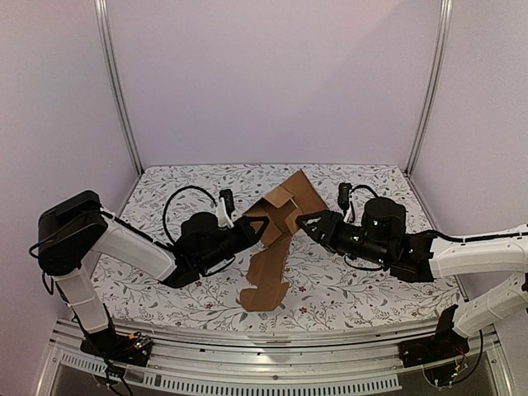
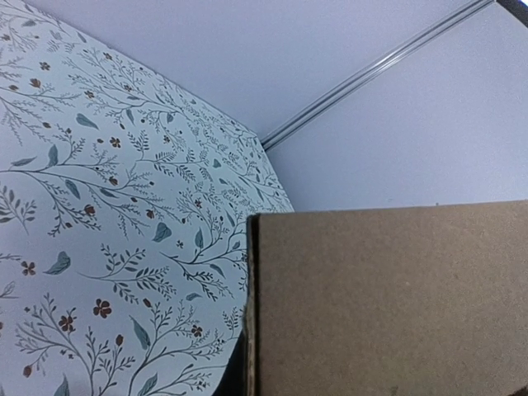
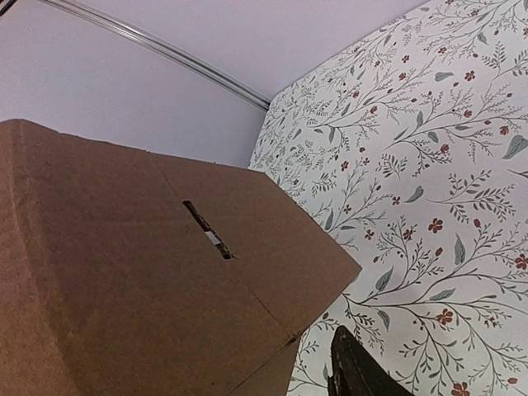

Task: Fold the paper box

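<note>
Paper box (image 1: 268, 276): brown die-cut cardboard, part folded, mid-bench between the 2 arms. 1 long panel hangs down over the floral bench (image 1: 177, 186) and points to the near edge. The far part is raised, with flaps standing at angles.

Left arm (image 1: 132, 247): left jaws meet the raised part from its left side. The left wrist view shows only a plain cardboard face (image 2: 388, 297) filling the lower right over the bench (image 2: 99, 206), with a dark sliver of a finger in view at the bottom. Cannot tell the opening or the grip.

Right arm (image 1: 470, 256): right jaws at the raised part's right side. The right wrist view shows a cardboard panel (image 3: 124, 272) with 1 narrow slot (image 3: 208, 231) (pale inner edge). 1 dark fingertip (image 3: 355, 371) sits at the bottom edge, just under the panel's corner. The jaws are part open, not gripping.
</note>
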{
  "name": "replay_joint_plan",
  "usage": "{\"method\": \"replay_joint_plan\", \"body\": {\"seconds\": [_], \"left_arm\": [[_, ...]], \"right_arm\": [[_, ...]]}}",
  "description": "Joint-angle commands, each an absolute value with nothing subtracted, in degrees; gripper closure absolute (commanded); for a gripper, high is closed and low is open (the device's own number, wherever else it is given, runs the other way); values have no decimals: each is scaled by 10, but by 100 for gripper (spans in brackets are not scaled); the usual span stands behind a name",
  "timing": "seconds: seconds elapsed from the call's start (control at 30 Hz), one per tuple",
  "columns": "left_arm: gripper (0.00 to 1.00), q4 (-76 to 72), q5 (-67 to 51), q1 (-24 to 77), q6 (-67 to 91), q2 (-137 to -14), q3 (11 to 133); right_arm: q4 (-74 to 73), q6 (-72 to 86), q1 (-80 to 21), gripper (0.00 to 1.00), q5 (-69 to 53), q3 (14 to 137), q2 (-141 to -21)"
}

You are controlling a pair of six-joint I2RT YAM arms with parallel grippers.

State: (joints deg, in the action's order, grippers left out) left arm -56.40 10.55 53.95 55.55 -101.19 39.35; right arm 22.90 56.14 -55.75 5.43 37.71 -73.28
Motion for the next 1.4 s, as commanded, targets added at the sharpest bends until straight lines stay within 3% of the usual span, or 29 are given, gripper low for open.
{"method": "replay_joint_plan", "body": {"seconds": [0.0, 0.13, 0.33, 0.47, 0.63, 0.87, 1.17, 1.37], "left_arm": [[100, -591, 84, 534, 541, -1025, 388], [100, -592, 83, 536, 528, -1025, 390], [100, -597, 83, 537, 508, -1025, 390], [100, -601, 81, 538, 505, -1030, 390], [100, -602, 95, 537, 493, -1031, 387], [100, -600, 117, 528, 468, -1027, 383], [100, -586, 121, 508, 444, -1021, 379], [100, -570, 119, 501, 412, -1015, 378]], "right_arm": [[259, 570, -564, 52, 56, 395, -757], [266, 575, -568, 55, 51, 402, -771], [268, 574, -569, 77, 49, 397, -776], [268, 574, -569, 78, 52, 392, -771], [267, 574, -570, 64, 52, 381, -761], [198, 528, -570, 52, 34, 366, -718], [-4, 410, -570, 40, 9, 340, -593], [-163, 317, -569, 38, 21, 354, -491]]}}
